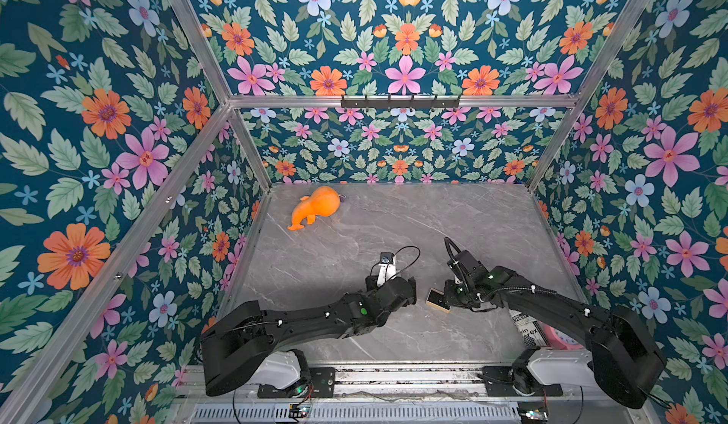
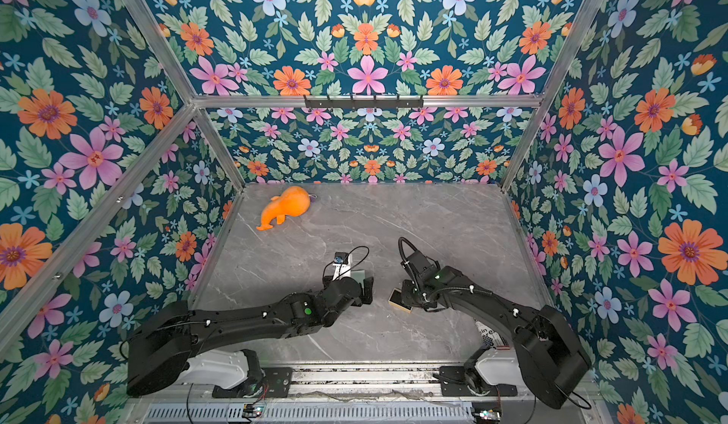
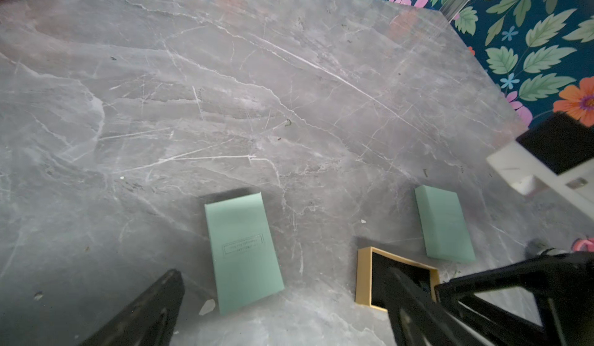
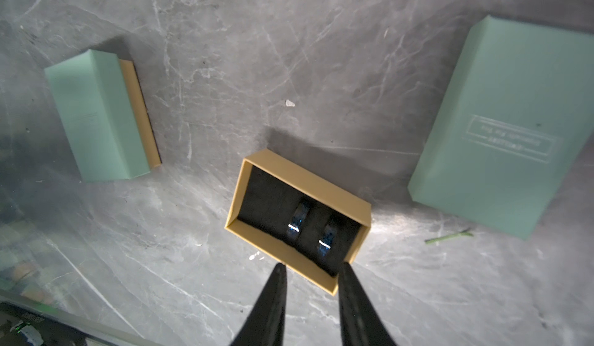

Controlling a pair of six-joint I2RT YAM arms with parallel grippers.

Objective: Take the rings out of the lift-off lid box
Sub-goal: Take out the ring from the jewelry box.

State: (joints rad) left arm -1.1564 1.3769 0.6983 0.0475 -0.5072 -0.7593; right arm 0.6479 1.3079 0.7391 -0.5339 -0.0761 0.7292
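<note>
The table [image 1: 433,225] is grey marble with white veins. The wallpaper [image 1: 98,126] is dark teal with pink, orange and pale blue flowers and green leaves. The toy [image 1: 315,205] at upper left of the table is orange. The box [image 4: 321,195] is tan, lined black; the rings [image 4: 297,220] are dark, flecked blue, with silvery glints. The lid [image 4: 501,129] is mint green. The arms [image 1: 315,317] are black.

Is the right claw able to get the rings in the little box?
Probably yes. The box is open, the rings sit uncovered in dark foam, and the right claw hangs right over its edge with nothing between.
</note>
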